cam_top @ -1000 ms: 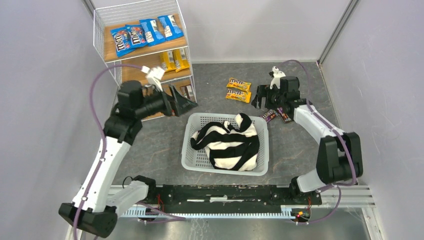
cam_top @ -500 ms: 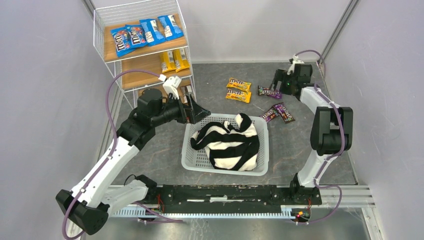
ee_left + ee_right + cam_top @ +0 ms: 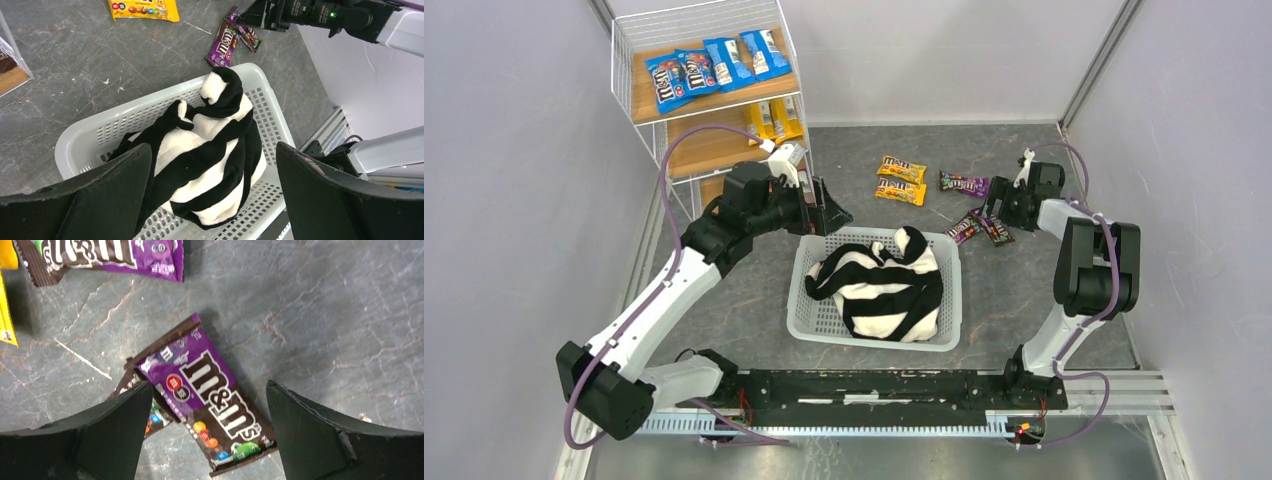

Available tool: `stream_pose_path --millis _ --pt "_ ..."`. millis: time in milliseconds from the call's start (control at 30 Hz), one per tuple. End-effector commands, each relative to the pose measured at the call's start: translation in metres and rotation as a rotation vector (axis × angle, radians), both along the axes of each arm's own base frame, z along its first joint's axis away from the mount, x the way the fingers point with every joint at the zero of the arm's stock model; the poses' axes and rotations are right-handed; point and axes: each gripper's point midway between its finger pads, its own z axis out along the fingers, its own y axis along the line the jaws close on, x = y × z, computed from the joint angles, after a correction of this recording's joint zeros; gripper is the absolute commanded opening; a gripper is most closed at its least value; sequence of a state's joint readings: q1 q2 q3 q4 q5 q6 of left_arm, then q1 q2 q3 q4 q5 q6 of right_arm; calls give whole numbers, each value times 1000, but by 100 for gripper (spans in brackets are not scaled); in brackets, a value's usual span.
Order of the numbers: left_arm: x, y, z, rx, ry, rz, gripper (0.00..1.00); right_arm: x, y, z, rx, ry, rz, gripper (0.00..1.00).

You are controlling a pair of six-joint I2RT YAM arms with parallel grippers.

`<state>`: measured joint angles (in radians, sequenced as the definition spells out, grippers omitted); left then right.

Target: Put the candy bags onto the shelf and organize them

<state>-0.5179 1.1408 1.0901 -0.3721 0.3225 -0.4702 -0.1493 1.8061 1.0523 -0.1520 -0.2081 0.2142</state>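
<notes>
I see the shelf (image 3: 699, 148) standing in the tabletop's (image 3: 1024, 290) far left corner, with the basket (image 3: 802, 312) and its striped cloth (image 3: 879, 285) mid-tabletop. My left pincer (image 3: 824, 205) gapes empty over the basket's far left corner. My right pincer (image 3: 209, 385), spread wide and holding nothing, hangs above a purple bag (image 3: 215, 405) toward the far right edge, its long axis diagonal across the gap. Blue bags (image 3: 714, 65) line the top board, long axes roughly front to back. Two yellow bags (image 3: 901, 180) lie crosswise near the far edge. The bottom board may hold a dark bag (image 3: 5, 62).
</notes>
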Motion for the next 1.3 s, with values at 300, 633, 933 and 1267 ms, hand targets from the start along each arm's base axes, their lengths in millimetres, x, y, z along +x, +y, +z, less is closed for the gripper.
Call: stream_pose_path --millis 300,633,933,1267 --pt "-9 8 24 47 -134 -52 100 -32 44 33 163 -130 23 85" --pt "-8 18 23 90 -146 -20 100 -13 5 19 -67 -91 -92 82" --pt "-5 26 25 112 -153 22 100 8 8 -2 -103 -16 -221 82" --pt "-10 26 27 80 -130 43 100 4 5 13 -162 -105 -302 60"
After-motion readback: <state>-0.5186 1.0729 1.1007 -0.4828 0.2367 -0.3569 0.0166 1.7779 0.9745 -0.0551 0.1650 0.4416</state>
